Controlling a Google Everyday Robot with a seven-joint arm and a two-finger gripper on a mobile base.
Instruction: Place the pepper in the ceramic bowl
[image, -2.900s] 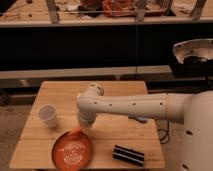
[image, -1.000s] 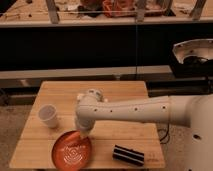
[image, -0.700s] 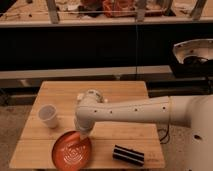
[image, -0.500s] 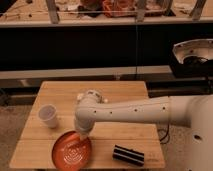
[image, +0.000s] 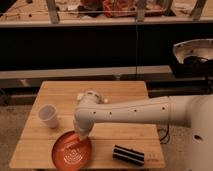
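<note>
The ceramic bowl, an orange-red shallow dish with white rings inside, lies at the front left of the wooden table. My gripper hangs at the end of the white arm, low over the bowl's far rim. A slim orange shape that may be the pepper shows just under the gripper, inside the bowl. I cannot tell whether it is held or lying in the bowl.
A small translucent white cup stands on the table's left side, behind the bowl. A black ribbed block lies at the front right. My white body fills the right edge. A dark counter runs behind the table.
The arm has swung a little to the left, keeping the gripper low over the bowl's far rim. Cup and black block have not moved.
</note>
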